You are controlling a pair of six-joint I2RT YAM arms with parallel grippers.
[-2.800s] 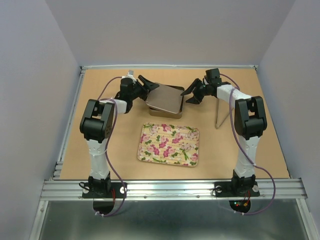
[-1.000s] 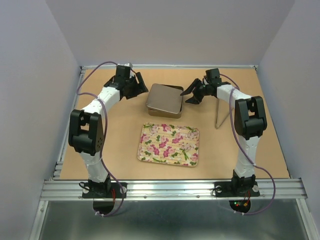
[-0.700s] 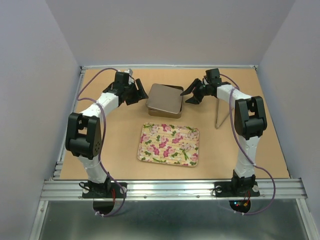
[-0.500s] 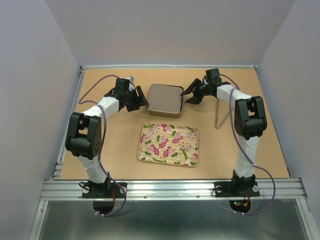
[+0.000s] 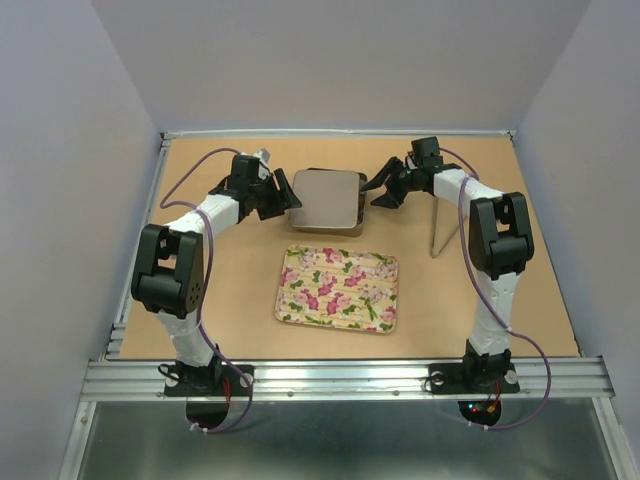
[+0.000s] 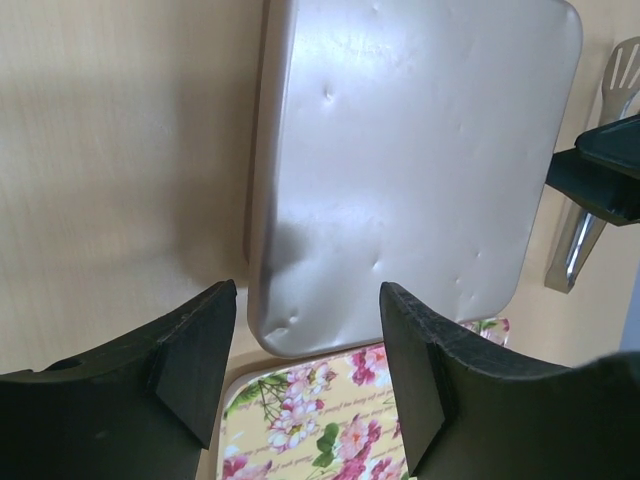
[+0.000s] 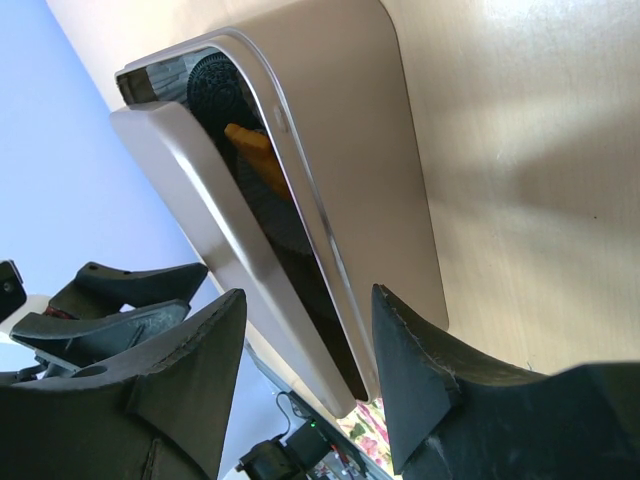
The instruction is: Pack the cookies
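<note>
Tan wooden counter (image 5: 240,285) under pale grey walls, and all the action sits toward the far middle. Through a gap in the right wrist view we get a black round cookie (image 7: 215,85) with a ribbed face and an orange cookie (image 7: 255,150) just beside it, both lying inside the silver rectangular metal tin (image 7: 370,150). Any other cookies are hidden. Over them the dented silver metal lid (image 5: 326,190) sits tilted, raised along one edge, so the tin is not fully covered.

Left end effector (image 5: 290,195) is right at the lid's left edge with its fingers spread, and the left wrist view has a corner of the lid lying between them. Whether they touch it, I cannot tell. Right end effector (image 5: 372,192) hovers at the tin's right side, fingers spread as well, gripping nothing.

Nearer, mid-counter, a rectangular tray printed with pink flowers (image 5: 340,290) lies flat, just beside the tin. Off to the right, slim metal tongs (image 6: 578,225) lie on the counter, apart from both tin and tray.
</note>
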